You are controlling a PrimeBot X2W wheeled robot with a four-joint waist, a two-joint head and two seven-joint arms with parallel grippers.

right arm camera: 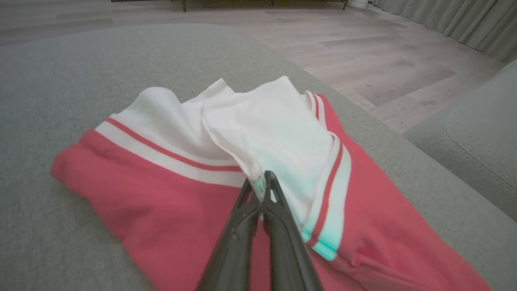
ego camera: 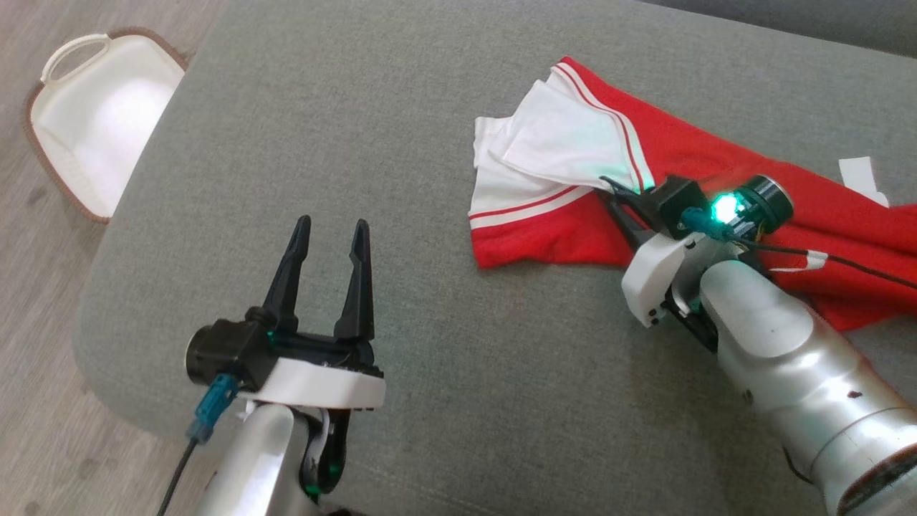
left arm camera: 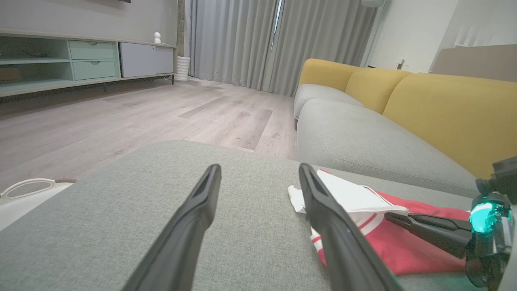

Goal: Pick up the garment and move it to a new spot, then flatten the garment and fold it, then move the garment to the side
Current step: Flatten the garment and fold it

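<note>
The garment (ego camera: 688, 165), red with white panels and red-white stripes, lies crumpled on the grey cushion (ego camera: 401, 143) toward the right. My right gripper (ego camera: 609, 188) is shut on the edge of its white flap, the fabric pinched between the two fingertips (right arm camera: 264, 184). The garment (right arm camera: 169, 178) spreads out under and around those fingers. My left gripper (ego camera: 333, 236) stands open over bare cushion to the garment's left, nothing between its fingers (left arm camera: 202, 202). From the left wrist, the garment (left arm camera: 363, 202) and the right gripper (left arm camera: 389, 217) appear at the right.
A white basket (ego camera: 100, 122) with a brown rim sits on the wooden floor off the cushion's left edge. A grey and yellow sofa (left arm camera: 404, 121) stands beyond the cushion. A black cable (ego camera: 845, 261) runs from my right wrist across the garment.
</note>
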